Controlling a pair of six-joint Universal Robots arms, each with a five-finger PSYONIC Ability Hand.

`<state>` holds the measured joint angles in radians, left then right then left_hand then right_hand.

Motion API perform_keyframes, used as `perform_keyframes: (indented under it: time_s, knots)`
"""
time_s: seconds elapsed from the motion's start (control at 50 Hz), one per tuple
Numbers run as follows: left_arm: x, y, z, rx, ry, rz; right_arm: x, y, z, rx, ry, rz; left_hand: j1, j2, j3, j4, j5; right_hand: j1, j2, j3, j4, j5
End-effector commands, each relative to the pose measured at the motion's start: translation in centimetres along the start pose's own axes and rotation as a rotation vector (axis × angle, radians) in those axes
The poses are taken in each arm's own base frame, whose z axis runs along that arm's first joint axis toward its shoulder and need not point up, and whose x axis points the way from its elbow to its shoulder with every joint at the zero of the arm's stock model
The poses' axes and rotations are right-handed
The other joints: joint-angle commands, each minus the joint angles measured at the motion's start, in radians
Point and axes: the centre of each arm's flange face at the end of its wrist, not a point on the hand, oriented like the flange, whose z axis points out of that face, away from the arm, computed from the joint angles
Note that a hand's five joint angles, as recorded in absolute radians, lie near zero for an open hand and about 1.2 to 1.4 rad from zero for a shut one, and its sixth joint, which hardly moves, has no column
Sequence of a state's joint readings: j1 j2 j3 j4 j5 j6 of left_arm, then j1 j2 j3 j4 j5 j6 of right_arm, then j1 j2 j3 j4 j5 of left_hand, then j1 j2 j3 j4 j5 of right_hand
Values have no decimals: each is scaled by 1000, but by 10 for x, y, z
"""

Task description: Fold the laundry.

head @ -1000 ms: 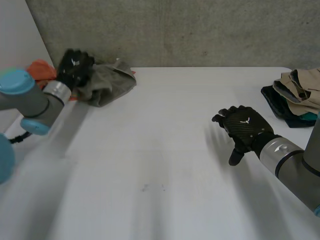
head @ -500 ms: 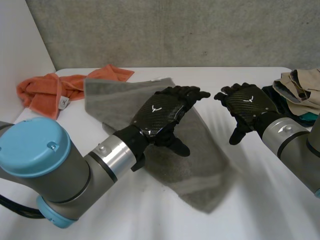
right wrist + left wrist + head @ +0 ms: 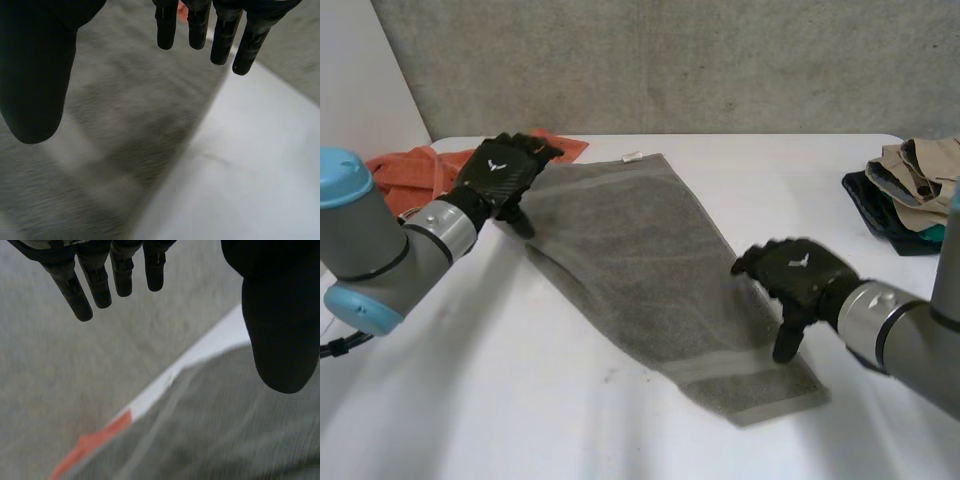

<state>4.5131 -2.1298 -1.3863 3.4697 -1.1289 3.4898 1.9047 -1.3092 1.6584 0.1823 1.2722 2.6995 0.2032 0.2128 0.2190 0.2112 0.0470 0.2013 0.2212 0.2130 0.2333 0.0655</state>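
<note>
- Fingers (image 3: pixel 95 287) of left hand (image 3: pixel 503 170) are straight and spread well away from its thumb (image 3: pixel 280 340), w/ nothing between them. The hand sits over the far-left corner of the grey towel (image 3: pixel 650 270). Can't tell if it touches the cloth.
- Orange cloth (image 3: pixel 405 170) lies bunched behind the left hand at the far-left corner of the white table (image 3: pixel 570 430), just beside the towel's far edge.
- Grey towel lies spread in one layer, diagonal across the table from far-left to near-right. It has a small white tag (image 3: pixel 630 156) at its far corner and a woven band (image 3: pixel 750 368) across the near end.
- Handling, as a judgement: it looks like terry, so soft, limp and light, not fragile, w/ enough nap to grip. It will prob. sag and drag on the table if lifted from the middle.
- Best hold is likely a pinch at the corners, one hand per corner of a short end, so the end can be carried over flat.
- Right hand (image 3: pixel 798 280) has straight fingers (image 3: pixel 225 42) apart from its thumb and grasps nothing. It is at the towel's right long edge toward the near end, w/ cloth on the thumb's side and bare table on the other.
- Folded pile (image 3: pixel 910 190) sits at the table's far-right edge, well apart from the towel.
</note>
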Motion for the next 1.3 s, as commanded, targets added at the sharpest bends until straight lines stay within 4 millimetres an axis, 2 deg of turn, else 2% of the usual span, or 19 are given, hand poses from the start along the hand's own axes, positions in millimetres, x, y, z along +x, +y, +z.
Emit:
perform_keyframes:
  time_s: [0.02, 0.22, 0.38, 0.46, 0.52, 0.6, 0.72, 0.74, 0.82, 0.84, 0.9, 0.92, 0.94, 1.0, 1.04, 1.16, 1.22, 1.24, 1.3]
  knots:
    - [-42, 48, 28, -127, -31, 108, -34, 13, -6, -30, -87, 20, 60, 51, 44, 52, 42, -27, -47, -38, -59, -66]
    - [-53, 76, 51, -126, -38, 192, -69, 28, 1, -35, -148, 124, 157, 147, 141, 149, 138, -27, -47, -38, -59, -66]
    - [-49, 80, 51, -130, -33, 189, -78, 40, 9, -65, -117, 102, 301, 291, 285, 293, 282, -27, -47, -38, -59, -66]
    - [-43, 80, 49, -138, -26, 182, -79, 46, 16, -61, -84, 80, 289, 280, 274, 281, 271, -3, -23, -14, -35, -41]
    - [-42, 76, 46, -139, -23, 179, -76, 46, 20, -39, -50, 72, 283, 274, 268, 275, 265, 141, 121, 130, 109, 103]
    - [-39, 74, 42, -146, -19, 172, -69, 44, 26, 6, 7, 68, 245, 236, 230, 237, 227, 1144, 1124, 1132, 1112, 1105]
    - [-39, 63, 36, -141, -21, 172, -53, 30, 23, 102, 72, 16, 157, 148, 142, 149, 139, 1195, 1175, 1183, 1163, 1156]
    - [-39, 61, 35, -139, -21, 171, -50, 27, 20, 108, 83, -6, 140, 130, 124, 132, 121, 1195, 1175, 1183, 1163, 1156]
    - [-42, 51, 30, -133, -29, 174, -14, 31, 20, 73, 190, -115, 116, 106, 100, 108, 98, 1195, 1175, 1183, 1163, 1156]
    - [-43, 51, 29, -135, -31, 173, 7, 35, 22, 42, 247, -166, 55, 45, 39, 47, 37, 1195, 1175, 1183, 1163, 1156]
    - [-44, 49, 25, -140, -34, 171, 38, 38, 24, 2, 327, -257, 25, 15, 9, 17, 7, 1195, 1175, 1183, 1163, 1156]
    - [-45, 44, 23, -136, -36, 173, 60, 39, 24, -21, 383, -316, 25, 15, 9, 17, 7, 1195, 1175, 1183, 1163, 1156]
    - [-46, 42, 21, -135, -38, 174, 72, 38, 25, -30, 412, -342, 25, 15, 9, 17, 7, 1195, 1175, 1183, 1163, 1156]
    - [-44, 40, 16, -140, -36, 171, 111, 28, 28, -28, 509, -429, 28, 18, 12, 20, 10, 1195, 1175, 1183, 1163, 1156]
    - [-42, 41, 14, -147, -32, 167, 119, 23, 35, -10, 515, -459, 34, 24, 18, 26, 15, 1195, 1175, 1183, 1163, 1156]
    - [-25, 45, 11, -164, 7, 154, 141, 11, 76, 120, 479, -512, 37, 27, 21, 29, 18, 1195, 1175, 1183, 1163, 1156]
    - [-8, 43, 12, -159, 46, 157, 146, 13, 93, 149, 471, -524, 40, 30, 24, 32, 21, 1195, 1175, 1183, 1163, 1156]
    - [-3, 43, 12, -157, 56, 157, 151, 18, 106, 158, 477, -535, 40, 30, 24, 32, 21, 1195, 1175, 1183, 1163, 1156]
    - [8, 41, 13, -151, 81, 157, 158, 17, 118, 183, 500, -551, 51, 42, 36, 43, 33, 1195, 1175, 1183, 1163, 1156]
